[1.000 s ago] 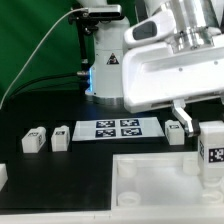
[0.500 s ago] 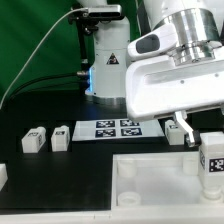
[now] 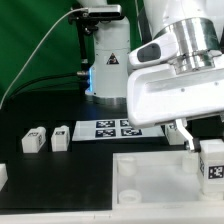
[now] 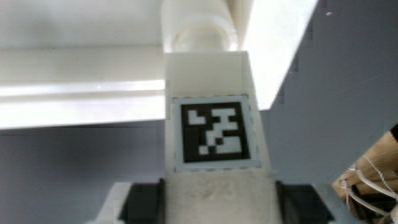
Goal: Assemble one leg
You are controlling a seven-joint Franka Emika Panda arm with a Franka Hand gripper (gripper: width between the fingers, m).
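My gripper (image 3: 203, 148) is shut on a leg (image 3: 212, 165), a white post with a black-and-white tag, and holds it upright over the right corner of the large white tray-like piece (image 3: 150, 185). In the wrist view the leg (image 4: 214, 110) sits between the black pads (image 4: 146, 202), with its far end by a round corner socket (image 4: 199, 35) of the tray piece (image 4: 71, 90). I cannot tell whether the leg touches the socket. Two more legs (image 3: 34, 140) (image 3: 61, 137) lie on the table on the exterior view's left.
The marker board (image 3: 117, 128) lies behind the tray piece. Another white part (image 3: 3, 173) shows at the left edge. The robot's base (image 3: 105, 60) stands at the back, with a white cable hanging to its left.
The gripper has come down with the leg toward the tray piece's right corner. The parts on the table have not moved.
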